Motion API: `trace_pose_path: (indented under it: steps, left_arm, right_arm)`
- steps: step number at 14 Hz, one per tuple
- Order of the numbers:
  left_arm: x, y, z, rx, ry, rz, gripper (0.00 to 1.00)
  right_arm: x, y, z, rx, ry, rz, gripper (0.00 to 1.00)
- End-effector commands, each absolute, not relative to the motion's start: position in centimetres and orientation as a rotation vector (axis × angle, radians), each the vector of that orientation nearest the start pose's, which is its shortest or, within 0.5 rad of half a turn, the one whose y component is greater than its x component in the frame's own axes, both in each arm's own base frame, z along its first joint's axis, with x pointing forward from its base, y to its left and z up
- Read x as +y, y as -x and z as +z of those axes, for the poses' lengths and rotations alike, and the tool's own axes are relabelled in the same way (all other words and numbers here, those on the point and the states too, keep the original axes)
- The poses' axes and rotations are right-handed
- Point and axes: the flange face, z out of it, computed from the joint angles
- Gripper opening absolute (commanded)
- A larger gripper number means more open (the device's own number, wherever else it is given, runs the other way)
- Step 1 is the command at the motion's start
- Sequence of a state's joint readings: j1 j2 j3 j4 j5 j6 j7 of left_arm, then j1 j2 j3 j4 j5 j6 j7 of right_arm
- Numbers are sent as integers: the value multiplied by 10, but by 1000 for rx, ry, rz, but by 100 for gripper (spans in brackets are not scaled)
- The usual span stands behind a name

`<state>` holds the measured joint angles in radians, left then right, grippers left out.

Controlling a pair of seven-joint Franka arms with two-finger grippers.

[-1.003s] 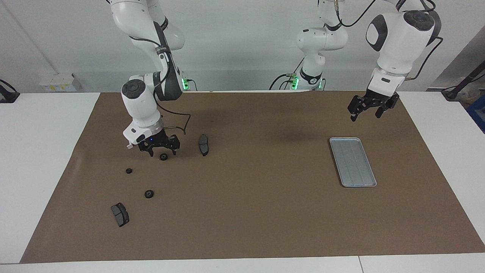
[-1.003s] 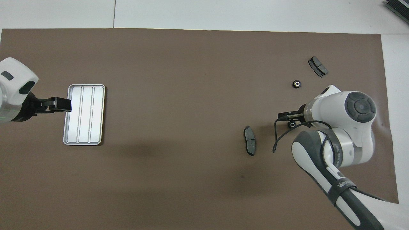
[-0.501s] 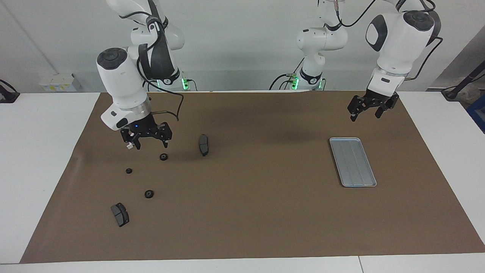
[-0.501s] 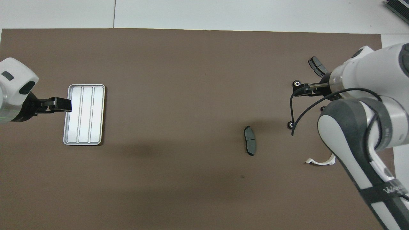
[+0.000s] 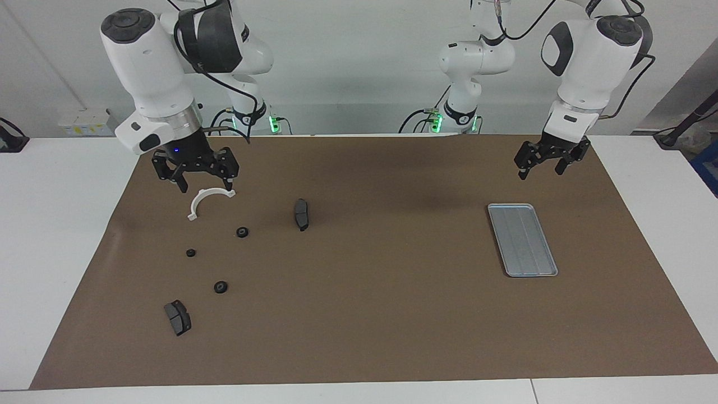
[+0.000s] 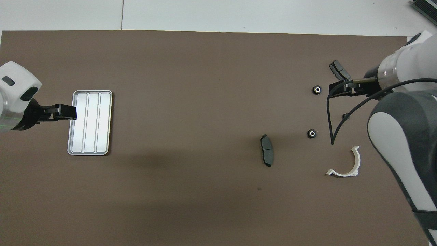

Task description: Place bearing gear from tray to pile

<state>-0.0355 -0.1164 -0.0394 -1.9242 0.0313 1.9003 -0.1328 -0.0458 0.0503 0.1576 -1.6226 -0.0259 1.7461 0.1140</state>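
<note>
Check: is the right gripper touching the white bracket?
Apart. In the facing view the right gripper hangs raised above the white bracket, which lies alone on the mat; jaws open and empty.

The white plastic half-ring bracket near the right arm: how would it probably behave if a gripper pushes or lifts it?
The white plastic half-ring bracket looks thin and open-ended, so it is probably light and would slide on the brown paper table cover rather than resist. It lies flat, so rolling seems unlikely. Pushed at one end, the curved shape would likely pivot; squeezed across its open ends, it may flex.
</note>
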Motion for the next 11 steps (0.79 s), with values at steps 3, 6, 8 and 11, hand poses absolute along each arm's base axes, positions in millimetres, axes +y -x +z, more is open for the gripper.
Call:
trace_pose_path:
  steps: [3, 6, 8, 11]
  left_arm:
    - [-42, -525, 548, -55, 3127, -175, 100]
    - [-42, -525, 548, -55, 3127, -175, 100]
    - [-42, -525, 548, -55, 3127, -175, 100]
    - [-41, -525, 548, -58, 3127, -175, 100]
  right_arm:
    - [58, -563, 606, 35, 3145, -84, 100]
    - [56, -556, 613, 42, 3146, -74, 100]
    - [50, -553, 618, 57, 3144, -80, 100]
    - [34, -548, 621, 89, 3147, -39, 100]
